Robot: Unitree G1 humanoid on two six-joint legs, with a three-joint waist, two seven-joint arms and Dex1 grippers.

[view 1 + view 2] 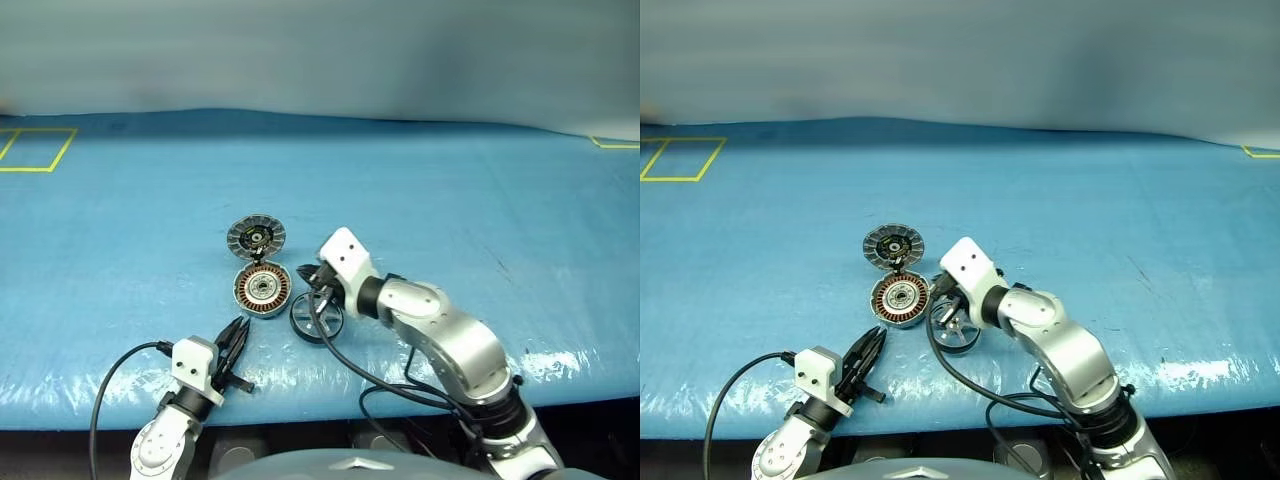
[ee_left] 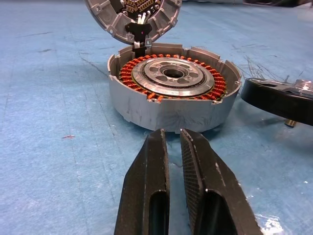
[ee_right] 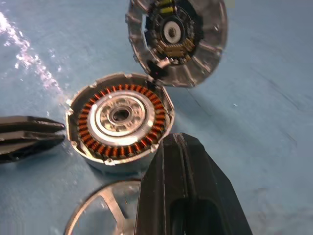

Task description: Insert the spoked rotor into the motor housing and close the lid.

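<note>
Beside the motor housing (image 1: pixel 262 289), on its right flank, the spoked rotor (image 1: pixel 316 320) is lying flat on the blue table cover (image 1: pixel 480 220), just beside the shell and not yet inside it. The right gripper (image 1: pixel 322 284) is hanging directly over that rotor, fingers pressed together and holding nothing that I can make out; in its wrist view the silver spokes are peeking out just below the closed fingertips. So the right arm is looking by far the nearer one for the pick, with the housing waiting just to the rotor's left, copper coils facing up and open. The lid (image 1: pixel 256 237) is standing swung back at the housing's far edge, joined there, its segmented inner face turned towards us.

Nearer the table's front edge, the left gripper (image 1: pixel 236 343) is pointing at the housing wall, its black fingers nearly closed with a thin slit between them, empty.

Hard to call: the right arm is covering part of the rotor's rim, so whether a fingertip is touching the ring I cannot tell. The hinge joining lid to shell shows plainly in the left wrist view.
</note>
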